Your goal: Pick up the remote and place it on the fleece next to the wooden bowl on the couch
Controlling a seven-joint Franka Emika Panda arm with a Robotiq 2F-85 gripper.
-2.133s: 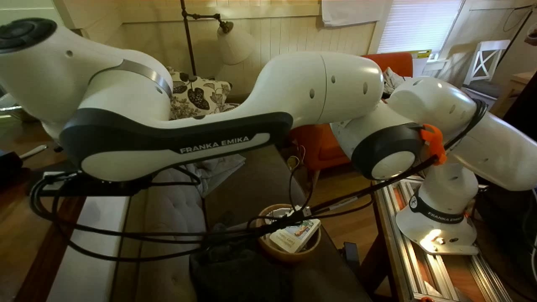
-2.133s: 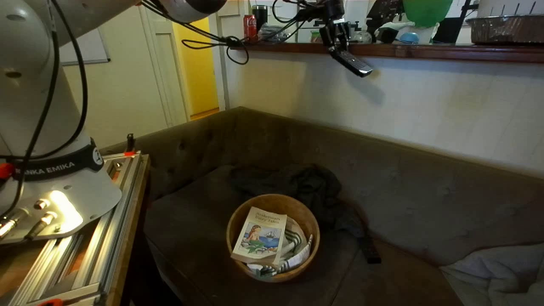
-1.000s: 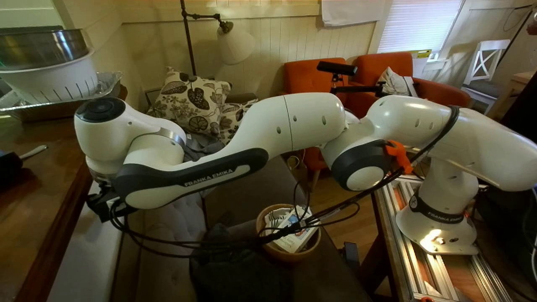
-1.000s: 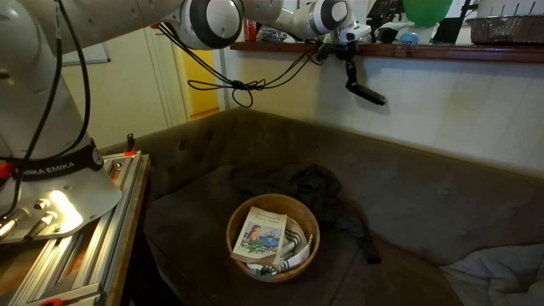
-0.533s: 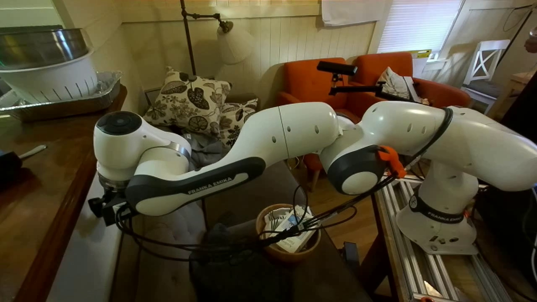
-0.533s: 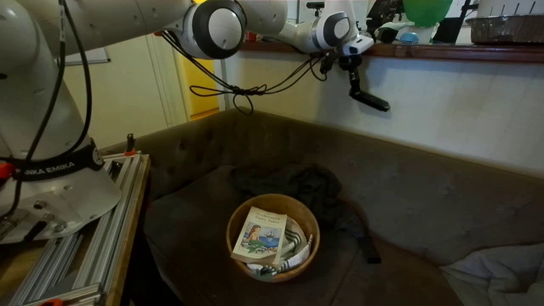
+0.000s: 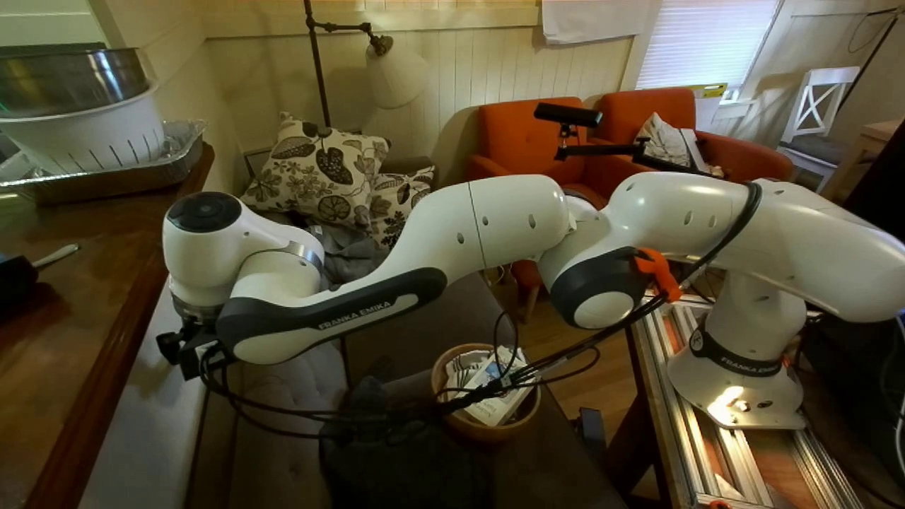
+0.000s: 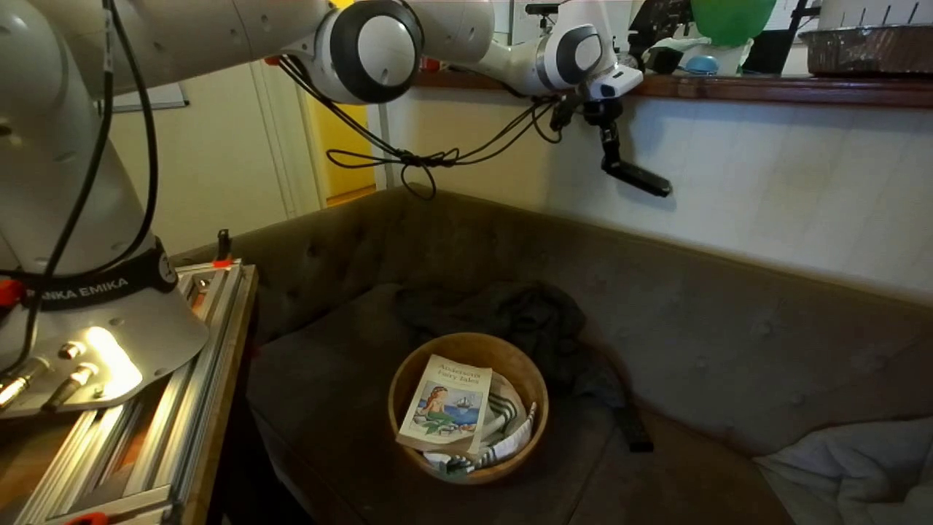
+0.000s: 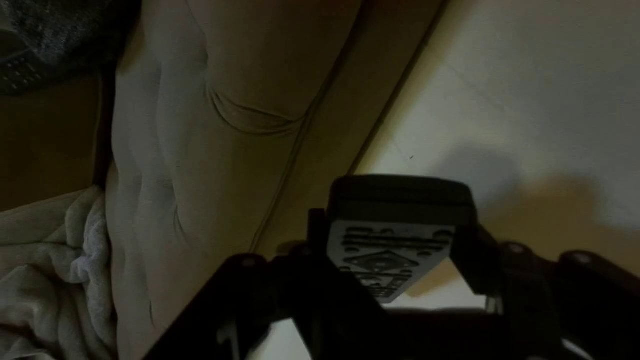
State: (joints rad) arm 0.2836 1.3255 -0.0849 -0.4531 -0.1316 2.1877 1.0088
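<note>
My gripper (image 8: 612, 159) is shut on a black remote (image 8: 640, 179), held in the air in front of the white wall, above the couch back. In the wrist view the remote (image 9: 385, 250) sits between both fingers (image 9: 395, 245), its button face showing. The fingers are hidden in an exterior view, behind the wrist (image 7: 201, 339). The wooden bowl (image 8: 536, 379) stands on the couch seat with a book and a striped cloth in it; its rim (image 7: 534, 410) also shows. A dark fleece (image 8: 543, 313) lies crumpled behind the bowl against the couch (image 8: 729, 299); it also shows here (image 7: 396, 459).
Another dark remote (image 8: 635, 429) lies on the seat by the fleece's end. A light grey blanket (image 8: 853, 467) lies farther along. A wooden ledge (image 8: 729, 89) with a foil tray (image 8: 867, 51) runs above the couch. Arm cables (image 7: 297, 410) hang over the couch.
The arm has come down from above the ledge's height, carrying the remote lower in front of the wall. In the last half second it has moved only slightly. The bowl and fleece have not moved.
</note>
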